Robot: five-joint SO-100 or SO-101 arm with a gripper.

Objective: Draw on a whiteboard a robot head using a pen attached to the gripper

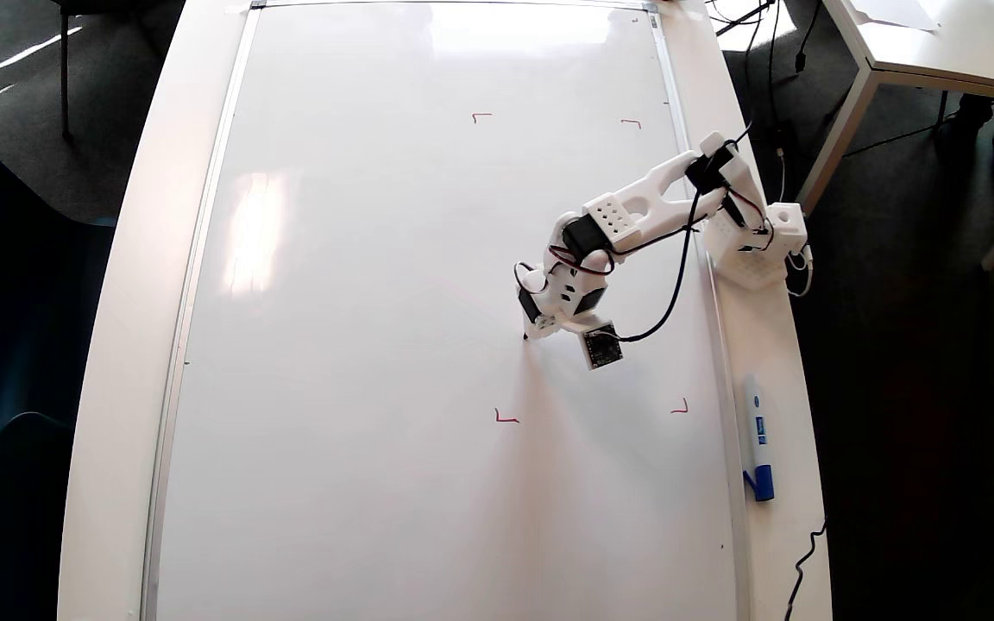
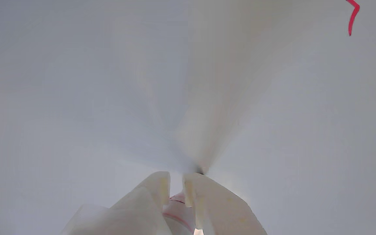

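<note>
The whiteboard [image 1: 376, 345] covers most of the table; in the wrist view the whiteboard [image 2: 77, 98] fills the frame. Red corner marks [image 1: 506, 419] frame a patch on its right half, and one corner mark [image 2: 352, 16] shows at the wrist view's top right. No robot head is in view; the patch between the marks bears no lines. My gripper [image 1: 540, 326] hangs over that patch's left side, pointing down. In the wrist view the gripper [image 2: 176, 182] is shut on the pen [image 2: 179, 212], a white barrel with red lines. The pen's dark tip meets its reflection on the board.
A white marker with a blue cap [image 1: 757, 440] lies on the table strip right of the board. The arm's base [image 1: 756, 246] stands on that strip too. A second table [image 1: 937, 43] is at the top right, and a black cable [image 1: 808, 552] trails at the lower right.
</note>
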